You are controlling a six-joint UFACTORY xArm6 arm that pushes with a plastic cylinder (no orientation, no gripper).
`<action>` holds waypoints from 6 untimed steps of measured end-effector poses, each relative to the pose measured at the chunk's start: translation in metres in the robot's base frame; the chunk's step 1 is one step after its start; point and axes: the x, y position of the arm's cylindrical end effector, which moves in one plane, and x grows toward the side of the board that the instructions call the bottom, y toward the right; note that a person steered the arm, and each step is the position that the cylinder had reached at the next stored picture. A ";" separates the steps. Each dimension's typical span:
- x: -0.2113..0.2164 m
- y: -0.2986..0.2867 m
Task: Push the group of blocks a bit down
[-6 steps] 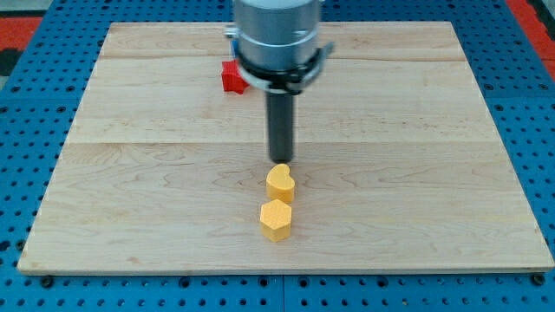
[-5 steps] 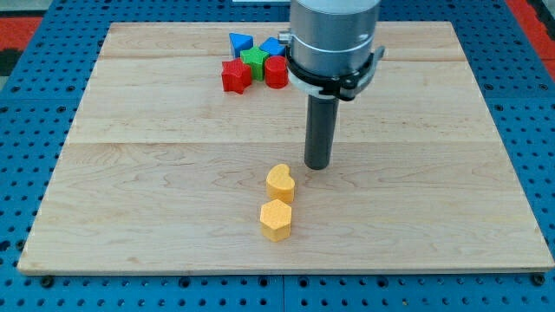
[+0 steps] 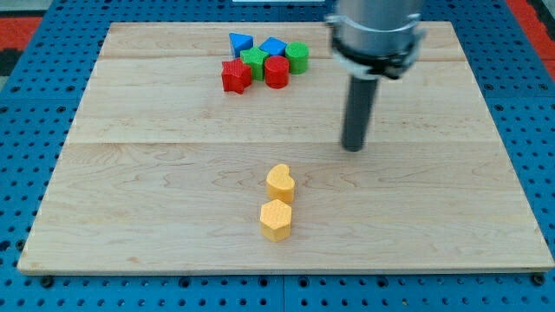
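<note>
A cluster of blocks sits near the view's top: a blue triangle (image 3: 240, 42), a blue block (image 3: 273, 47), a green star (image 3: 254, 60), a green cylinder (image 3: 297, 57), a red star (image 3: 234, 76) and a red cylinder (image 3: 276, 72). My tip (image 3: 352, 147) is on the board well below and to the right of this cluster, touching no block. A yellow heart (image 3: 280, 184) and a yellow hexagon (image 3: 276, 220) stand close together lower down, left of and below my tip.
The wooden board (image 3: 130, 173) lies on a blue pegboard table (image 3: 26, 113). The arm's grey body (image 3: 377, 30) hangs over the board's top right.
My tip has moved right and slightly up, away from the yellow heart. The arm no longer hides the cluster at the top. No block has moved.
</note>
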 end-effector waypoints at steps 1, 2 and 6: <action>-0.072 0.022; -0.160 0.014; -0.217 -0.237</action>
